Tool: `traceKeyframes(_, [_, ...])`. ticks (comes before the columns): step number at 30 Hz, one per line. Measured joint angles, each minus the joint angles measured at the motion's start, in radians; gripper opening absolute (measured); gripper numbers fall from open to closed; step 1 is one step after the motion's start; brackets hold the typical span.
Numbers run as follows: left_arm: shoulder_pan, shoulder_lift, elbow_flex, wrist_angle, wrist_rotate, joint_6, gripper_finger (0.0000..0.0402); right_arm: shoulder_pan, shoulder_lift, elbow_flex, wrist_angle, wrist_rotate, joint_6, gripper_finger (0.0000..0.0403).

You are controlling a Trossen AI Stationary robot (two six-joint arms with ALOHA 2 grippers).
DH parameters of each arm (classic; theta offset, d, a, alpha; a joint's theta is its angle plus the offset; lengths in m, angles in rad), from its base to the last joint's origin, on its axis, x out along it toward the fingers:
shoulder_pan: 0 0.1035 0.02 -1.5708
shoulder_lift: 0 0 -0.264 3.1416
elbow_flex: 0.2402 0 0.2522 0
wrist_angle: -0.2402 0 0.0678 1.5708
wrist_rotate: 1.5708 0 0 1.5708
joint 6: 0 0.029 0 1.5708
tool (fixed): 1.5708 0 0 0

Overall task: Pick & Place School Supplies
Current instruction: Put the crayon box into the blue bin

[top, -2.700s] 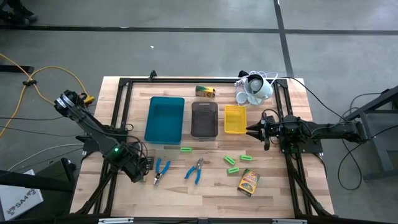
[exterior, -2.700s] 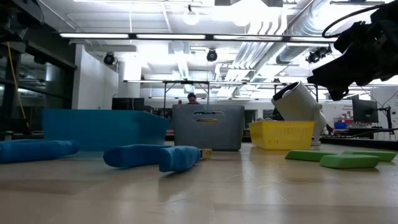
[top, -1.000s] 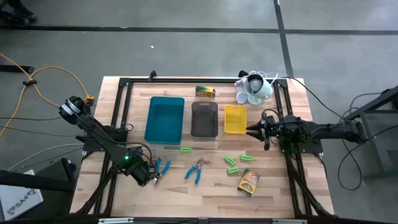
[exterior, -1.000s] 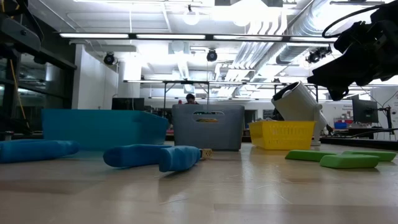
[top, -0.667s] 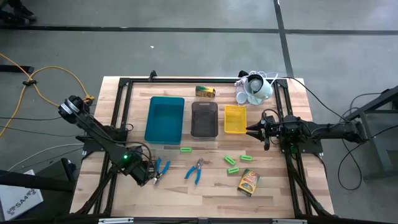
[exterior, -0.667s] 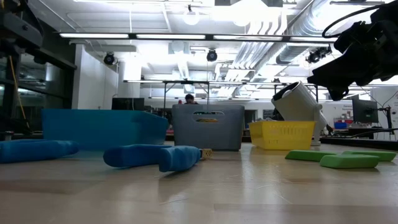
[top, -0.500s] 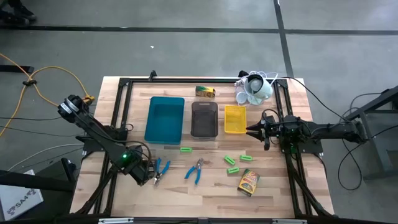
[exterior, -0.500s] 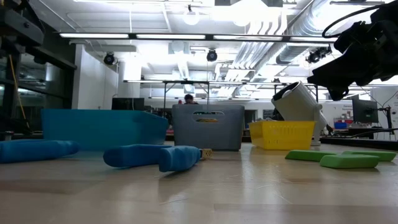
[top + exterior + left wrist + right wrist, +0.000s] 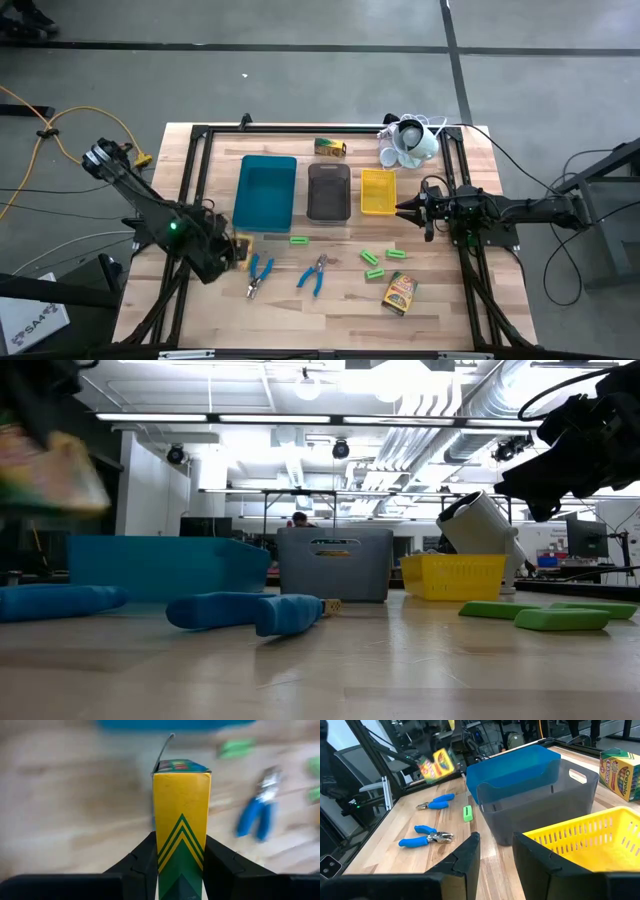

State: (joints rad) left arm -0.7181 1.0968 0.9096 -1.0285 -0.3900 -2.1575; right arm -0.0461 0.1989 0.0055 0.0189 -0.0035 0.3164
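One readable label is "Crayola" on the crayon box (image 9: 623,766) standing at 12 o'clock on the bench (image 9: 340,305), behind the grey bin (image 9: 328,191). The bench is pale wood planking with a black frame, on a grey concrete floor; beyond it lies a workshop with ceiling strip lights and exposed ducts, and a person sits far back.

At 8 o'clock, the left end effector (image 9: 232,250) is clamped on a yellow-and-green box (image 9: 181,820), fingers (image 9: 143,862) pressed against its two sides, carried clear above the wood near the teal bin (image 9: 265,192). Just beside it, toward 7 o'clock, lie blue-handled pliers (image 9: 259,273); a second pair (image 9: 316,273) lies near 6 o'clock. A green stick (image 9: 298,240) lies in front of the bins, with three more (image 9: 378,262) at 5 o'clock beside another printed box (image 9: 398,292). The yellow basket (image 9: 377,192) sits right of the grey bin.

At 3 o'clock, the right end effector (image 9: 404,209) hovers beside the basket, fingers (image 9: 466,857) partly apart, holding nothing.
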Motion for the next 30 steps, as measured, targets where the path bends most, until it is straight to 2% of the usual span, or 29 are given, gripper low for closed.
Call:
traceKeyframes(4, [0.076,-0.097,0.0,-0.029,-0.098,0.162,0.0106,0.0,0.0,0.0,0.0,0.0,0.0,0.0106])
traceKeyframes(10, [0.331,-0.194,0.0,-0.031,-0.085,0.49,0.0106,0.0,0.0,0.0,0.0,0.0,0.0,0.0106])
traceKeyframes(15, [0.6,-0.202,0.0,0.049,0.057,0.787,0.0106,0.0,0.0,0.0,0.0,0.0,0.0,0.0106])
traceKeyframes(20, [0.823,-0.138,-0.002,0.176,0.219,1.018,0.0106,0.0,0.0,0.0,0.0,0.0,0.0,0.0106])
traceKeyframes(26, [0.952,-0.067,-0.06,0.364,0.347,1.12,0.0106,0.0,0.0,0.0,0.0,0.0,0.0,0.0106])
traceKeyframes(30, [0.974,-0.066,-0.117,0.451,0.364,1.121,0.0106,0.0,0.0,0.0,0.0,0.0,0.0,0.0106])
